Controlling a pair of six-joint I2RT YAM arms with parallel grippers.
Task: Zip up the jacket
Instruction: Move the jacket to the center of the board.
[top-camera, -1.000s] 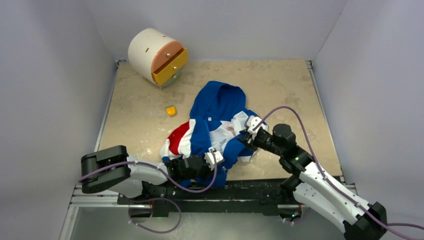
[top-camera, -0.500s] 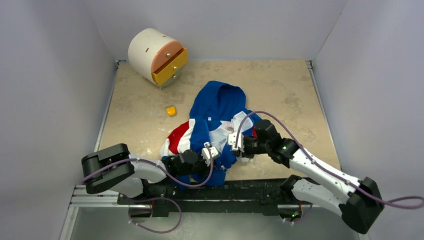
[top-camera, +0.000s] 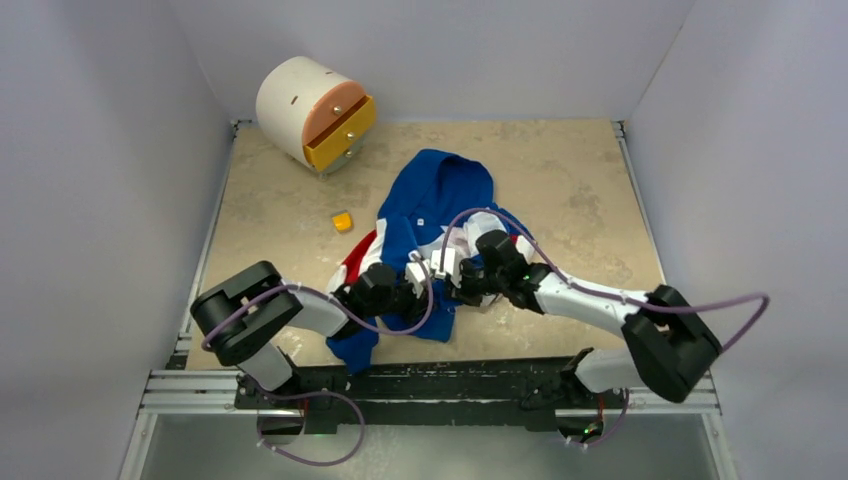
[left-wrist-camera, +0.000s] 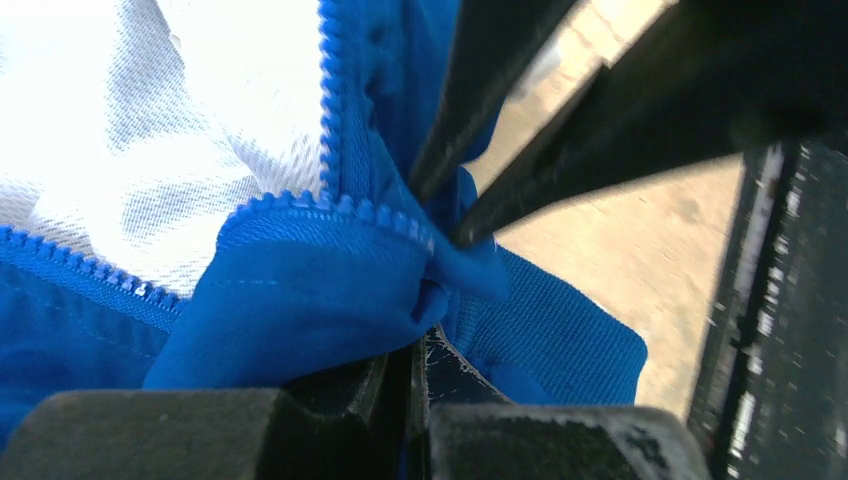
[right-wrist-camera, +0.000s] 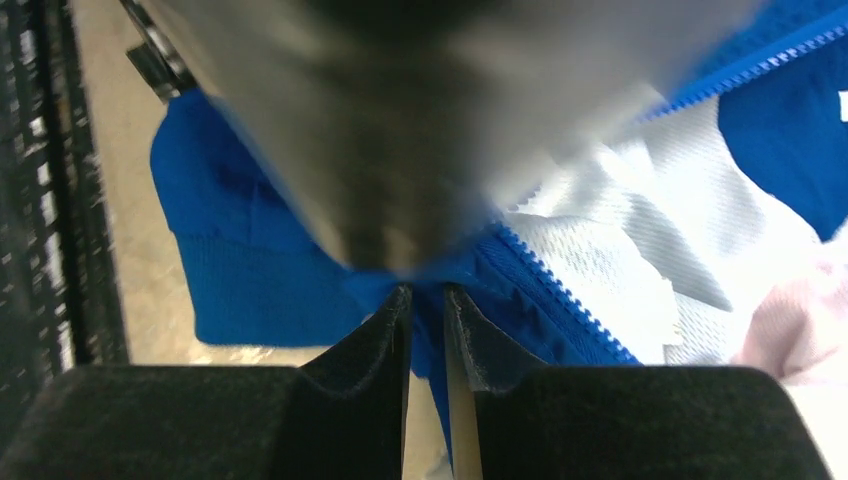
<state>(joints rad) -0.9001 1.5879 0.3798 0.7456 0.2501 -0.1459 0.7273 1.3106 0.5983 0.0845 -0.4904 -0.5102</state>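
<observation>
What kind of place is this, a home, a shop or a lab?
Probably a lab robot cell: plain white walls box in the table, the left arm and right arm are bolted at its near edge, and the jacket looks like a prop.

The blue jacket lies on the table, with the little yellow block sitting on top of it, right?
No. The jacket lies on the table, but the yellow block sits on the table beside it, not touching; the top view shows this.
</observation>
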